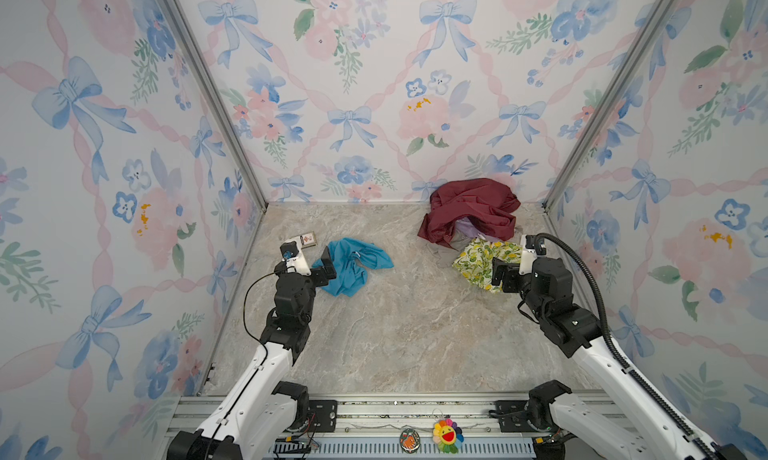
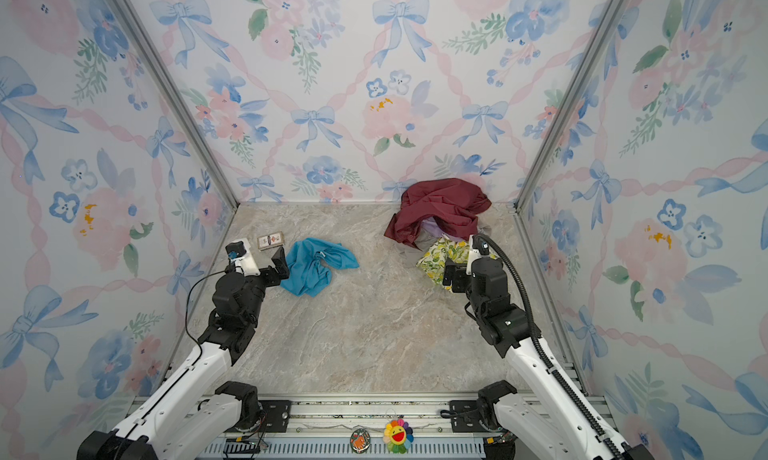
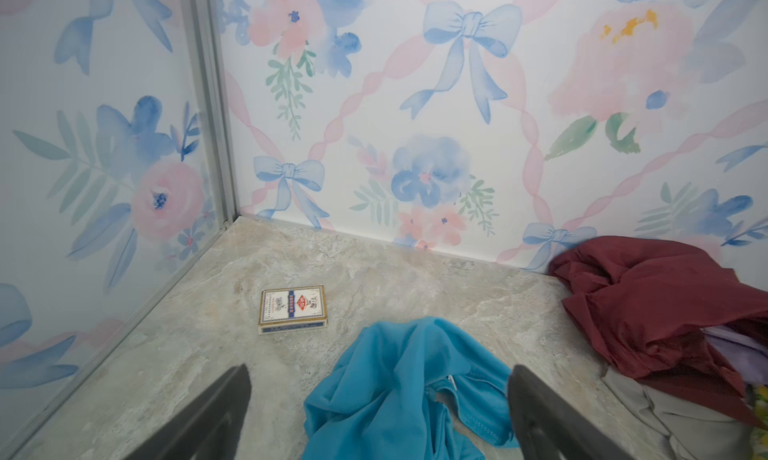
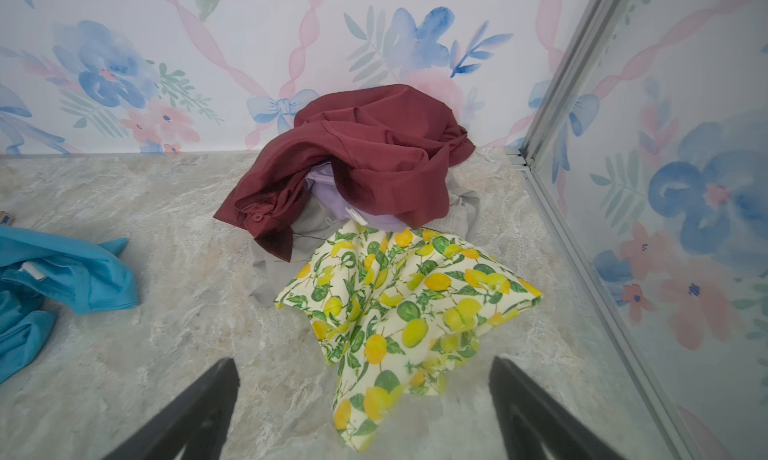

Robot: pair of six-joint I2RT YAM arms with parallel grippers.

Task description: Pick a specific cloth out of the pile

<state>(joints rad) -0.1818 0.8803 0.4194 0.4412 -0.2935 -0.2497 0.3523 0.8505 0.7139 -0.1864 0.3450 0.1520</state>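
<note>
Both top views: you have the cloth (image 1: 351, 266) lying crumpled on the tabletop (image 1: 395, 333), left of centre and well apart from the pile (image 1: 469, 208) in the far right corner

Left wrist: your left tool (image 3: 379, 368) has its jaws spread wide and grips nothing. The cloth lies between them, with a card box (image 3: 293, 310) near it

Right wrist: your right tool (image 4: 362, 362) is also wide apart and empty, with the lemon-print cloth (image 4: 399, 295) just ahead of it

Crumpled turquoise cloth (image 1: 351, 266) flat on the floor, well apart from the maroon-topped pile (image 1: 471, 218).
</note>
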